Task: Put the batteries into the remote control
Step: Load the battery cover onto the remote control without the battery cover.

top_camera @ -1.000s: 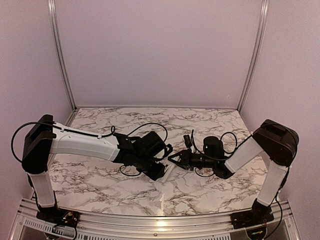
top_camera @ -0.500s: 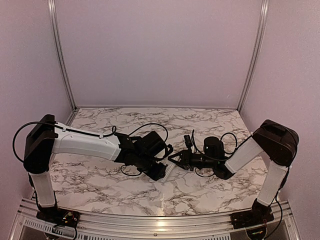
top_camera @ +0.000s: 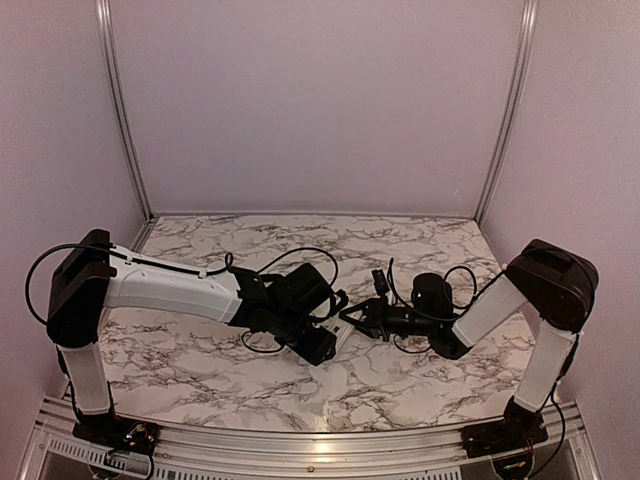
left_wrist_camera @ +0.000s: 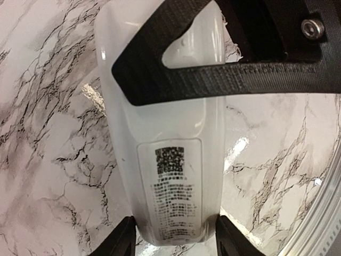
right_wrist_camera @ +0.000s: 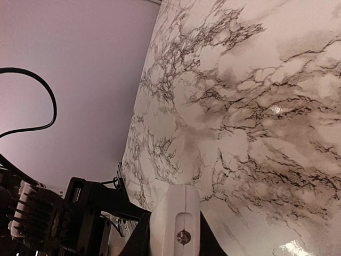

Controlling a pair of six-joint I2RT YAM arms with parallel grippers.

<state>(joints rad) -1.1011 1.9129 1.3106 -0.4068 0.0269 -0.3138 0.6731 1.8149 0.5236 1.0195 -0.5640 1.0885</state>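
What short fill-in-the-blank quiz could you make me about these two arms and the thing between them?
1. The table has a ___ pattern.
2. The remote control between the arms is ___ in colour.
3. Its label carries a square ___ code above small print.
4. Seen from the left wrist, the black fingers shut across its far end belong to the ___ arm.
Missing words: marble; white; QR; right.
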